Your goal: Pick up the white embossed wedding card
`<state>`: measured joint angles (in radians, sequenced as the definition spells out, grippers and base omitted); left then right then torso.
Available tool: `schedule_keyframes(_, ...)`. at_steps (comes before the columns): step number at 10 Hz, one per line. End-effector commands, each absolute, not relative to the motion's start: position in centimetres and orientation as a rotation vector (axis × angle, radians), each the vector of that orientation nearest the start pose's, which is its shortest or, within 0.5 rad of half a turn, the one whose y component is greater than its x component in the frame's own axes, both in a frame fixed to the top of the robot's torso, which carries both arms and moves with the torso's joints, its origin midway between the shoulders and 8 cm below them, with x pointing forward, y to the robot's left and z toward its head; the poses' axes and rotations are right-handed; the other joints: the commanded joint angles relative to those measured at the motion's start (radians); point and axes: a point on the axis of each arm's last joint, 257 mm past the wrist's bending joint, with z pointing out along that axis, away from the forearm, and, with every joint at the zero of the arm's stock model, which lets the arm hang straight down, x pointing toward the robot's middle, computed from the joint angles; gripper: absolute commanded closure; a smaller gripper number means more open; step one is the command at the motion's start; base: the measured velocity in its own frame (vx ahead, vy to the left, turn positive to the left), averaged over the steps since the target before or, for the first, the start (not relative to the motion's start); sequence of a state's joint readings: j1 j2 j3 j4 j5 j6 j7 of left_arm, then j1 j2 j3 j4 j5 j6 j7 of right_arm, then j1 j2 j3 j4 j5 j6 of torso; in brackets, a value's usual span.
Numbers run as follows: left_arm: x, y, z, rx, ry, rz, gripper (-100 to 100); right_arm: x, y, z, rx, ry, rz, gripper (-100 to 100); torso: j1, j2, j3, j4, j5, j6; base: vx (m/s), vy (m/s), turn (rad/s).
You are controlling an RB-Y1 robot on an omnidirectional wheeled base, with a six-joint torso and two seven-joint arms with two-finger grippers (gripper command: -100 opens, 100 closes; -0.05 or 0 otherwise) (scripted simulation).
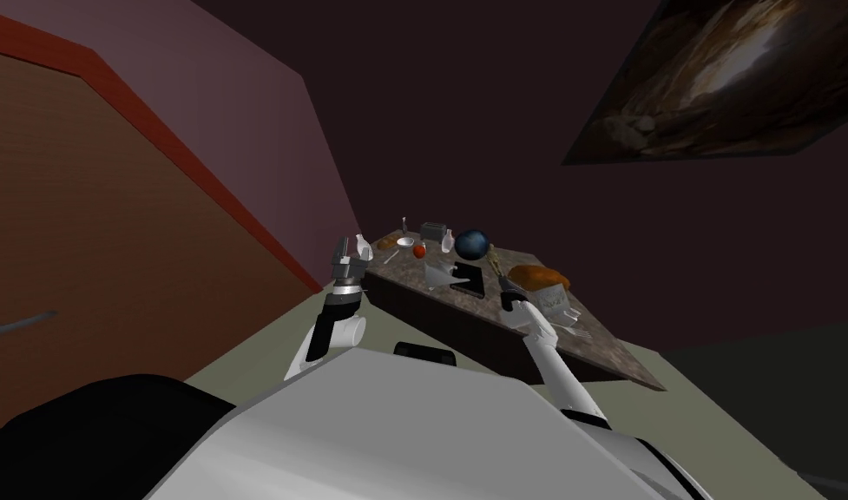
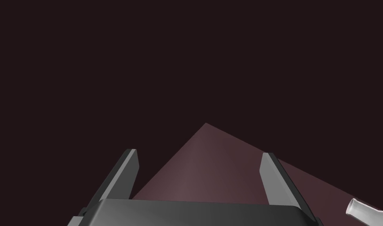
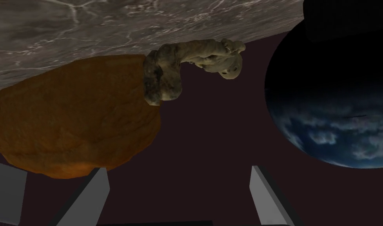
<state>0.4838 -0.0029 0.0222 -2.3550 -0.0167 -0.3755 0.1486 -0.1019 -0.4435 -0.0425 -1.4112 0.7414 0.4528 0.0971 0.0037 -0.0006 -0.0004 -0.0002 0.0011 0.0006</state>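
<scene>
A small white card (image 1: 552, 300) with a faint greenish pattern stands on the marbled tabletop (image 1: 608, 347), near its front right. My right gripper (image 1: 505, 295) hovers just to its left, over the table, beside a brown loaf (image 1: 539, 276). In the right wrist view the right gripper (image 3: 178, 184) is open with nothing between its fingers. It faces the loaf (image 3: 69, 117), and a pale grey slab (image 3: 6, 196) beside one finger may be the card. My left gripper (image 1: 345, 257) is raised at the table's left end, and in its wrist view it (image 2: 199, 157) is open and empty.
The table also carries a dark blue globe (image 1: 471, 244), a knobbly beige root (image 3: 186, 66), a black block (image 1: 470, 279), a folded white sheet (image 1: 439, 273), a red apple (image 1: 419, 251), a white bowl (image 1: 404, 242) and pale bottles (image 2: 367, 212). A brown door (image 1: 109, 260) fills the left.
</scene>
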Motion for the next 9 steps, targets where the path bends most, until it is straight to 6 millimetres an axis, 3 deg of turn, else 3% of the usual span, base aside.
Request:
schedule_keyframes(1,34.9,28.4,4.0,-0.734,0.597,-1.403,0,52.8,-50.6,-26.0,0.645,1.671,-0.259,-100,0.0,0.0,0.0,0.0,0.0,0.0,0.009,0.059,0.032)
schedule_keyframes(2,34.9,28.4,4.0,-0.734,0.597,-1.403,0,52.6,-52.6,-25.4,0.639,1.668,-0.35,-100,0.0,0.001,0.0,0.0,0.0,0.0,0.004,0.072,0.07)
schedule_keyframes(3,34.9,28.4,4.0,-0.734,0.597,-1.403,0,52.0,-53.3,-26.5,0.642,1.689,-0.381,-100,0.001,0.001,0.0,0.0,0.0,0.0,0.005,0.057,0.051)
schedule_keyframes(4,34.9,28.4,4.0,-0.734,0.597,-1.403,0,51.5,-55.4,-25.8,0.633,1.685,-0.483,-100,0.0,0.001,0.001,0.0,0.0,0.0,0.01,0.062,0.094)
schedule_keyframes(5,34.9,28.4,4.0,-0.734,0.597,-1.403,0,51.0,-55.9,-26.8,0.638,1.703,-0.501,-100,0.0,0.001,0.0,0.0,0.0,0.0,0.017,0.051,0.039)
schedule_keyframes(6,34.9,28.4,4.0,-0.734,0.597,-1.403,0,50.3,-58.1,-26.6,0.624,1.71,-0.605,-100,-0.001,0.001,0.0,0.0,0.0,0.0,0.029,0.059,0.071)
schedule_keyframes(9,34.9,28.4,4.0,-0.734,0.597,-1.403,0,48.8,-60.7,-26.7,0.628,1.72,-0.729,-100,0.001,0.001,0.0,0.0,0.0,0.0,0.016,0.063,0.064)
